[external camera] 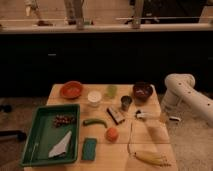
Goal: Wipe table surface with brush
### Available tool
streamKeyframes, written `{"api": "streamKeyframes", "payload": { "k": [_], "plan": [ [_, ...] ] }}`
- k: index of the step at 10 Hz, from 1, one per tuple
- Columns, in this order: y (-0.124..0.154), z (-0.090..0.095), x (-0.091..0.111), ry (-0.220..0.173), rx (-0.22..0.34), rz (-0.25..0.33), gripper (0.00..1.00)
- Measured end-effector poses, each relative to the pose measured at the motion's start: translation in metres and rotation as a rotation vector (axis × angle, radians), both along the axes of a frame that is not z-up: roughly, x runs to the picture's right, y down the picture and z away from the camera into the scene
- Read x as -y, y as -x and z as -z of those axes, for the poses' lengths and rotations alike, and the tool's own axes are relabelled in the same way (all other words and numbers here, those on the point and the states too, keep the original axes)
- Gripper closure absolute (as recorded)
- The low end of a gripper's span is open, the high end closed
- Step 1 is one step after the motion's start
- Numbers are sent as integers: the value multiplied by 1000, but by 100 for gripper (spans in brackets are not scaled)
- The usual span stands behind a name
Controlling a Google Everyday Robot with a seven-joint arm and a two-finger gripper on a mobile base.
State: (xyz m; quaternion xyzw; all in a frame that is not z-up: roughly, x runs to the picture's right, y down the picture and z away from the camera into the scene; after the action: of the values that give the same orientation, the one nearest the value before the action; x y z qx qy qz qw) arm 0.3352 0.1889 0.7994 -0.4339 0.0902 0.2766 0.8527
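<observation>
The brush (149, 116) is held up over the right side of the light tan table surface (150, 135), its white handle pointing right and its dark tip pointing left. My gripper (167, 118) is at the table's right edge, at the handle end of the brush. My white arm (182, 90) curves in from the right, above the gripper.
A green tray (30, 145) with a white cloth and small dark bits sits front left. Also on the table are a red bowl (71, 90), white cup (94, 97), green cup (111, 91), dark bowl (143, 92), metal cup (126, 103), dark block (116, 115), orange (112, 134), banana (150, 157), pale stick (130, 137) and teal sponge (90, 148).
</observation>
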Motion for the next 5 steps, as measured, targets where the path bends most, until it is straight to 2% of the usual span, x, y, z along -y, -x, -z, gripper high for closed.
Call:
{"api": "streamKeyframes", "payload": {
  "k": [2,5],
  "plan": [
    [-11,7,-5,5,1,16,100],
    [-38,10,3,-7,-38,13,100]
  ]
}}
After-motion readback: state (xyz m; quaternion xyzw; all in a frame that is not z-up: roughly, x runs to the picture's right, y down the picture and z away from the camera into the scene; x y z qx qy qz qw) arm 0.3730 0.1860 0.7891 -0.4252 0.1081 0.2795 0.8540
